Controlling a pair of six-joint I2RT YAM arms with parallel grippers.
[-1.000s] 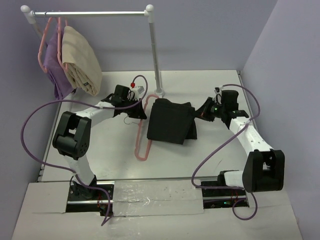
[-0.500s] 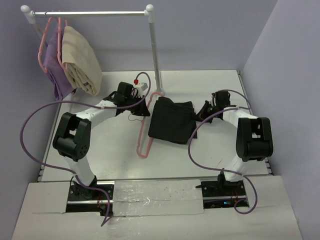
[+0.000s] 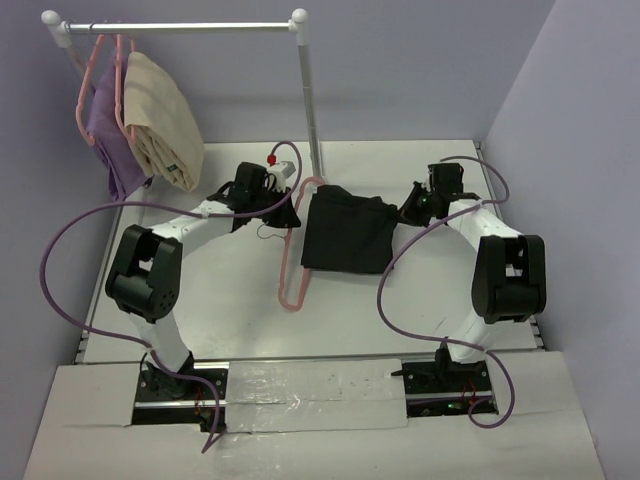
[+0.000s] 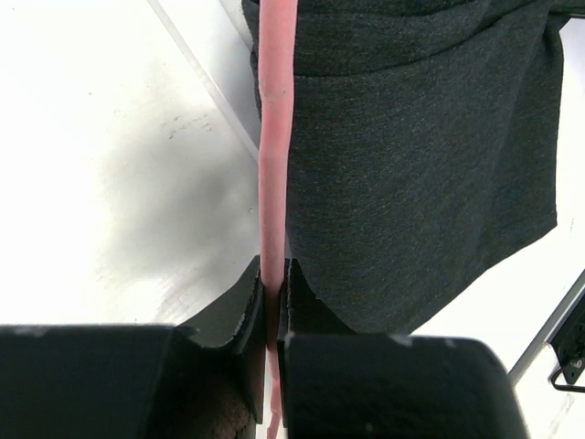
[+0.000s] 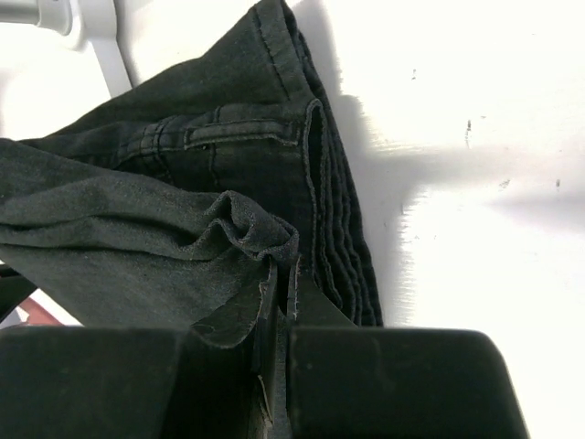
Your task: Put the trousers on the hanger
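Note:
The black trousers [image 3: 345, 232] lie folded on the table, right of the pink hanger [image 3: 290, 270]. My left gripper [image 3: 288, 216] is shut on the hanger's thin pink bar [image 4: 274, 165], which runs up along the trousers' [image 4: 420, 137] left edge. My right gripper [image 3: 404, 212] is shut on a bunched fold of the trousers [image 5: 183, 219] at their right side. Beside that fold, the waistband's stacked layers [image 5: 334, 238] rest on the table. One shoulder end [image 3: 312, 184] of the hanger lies near the rack post.
A clothes rack [image 3: 180, 27] stands at the back, its post [image 3: 311, 110] meeting the table just behind the trousers. A beige garment [image 3: 160, 120] and a purple one [image 3: 105, 125] hang on pink hangers at the rack's left end. Purple cables loop beside both arms.
The right arm has swung back and folded, dragging the trousers' right edge toward the back right. The trousers and hanger have shifted slightly right and back; the left gripper moved with the hanger.

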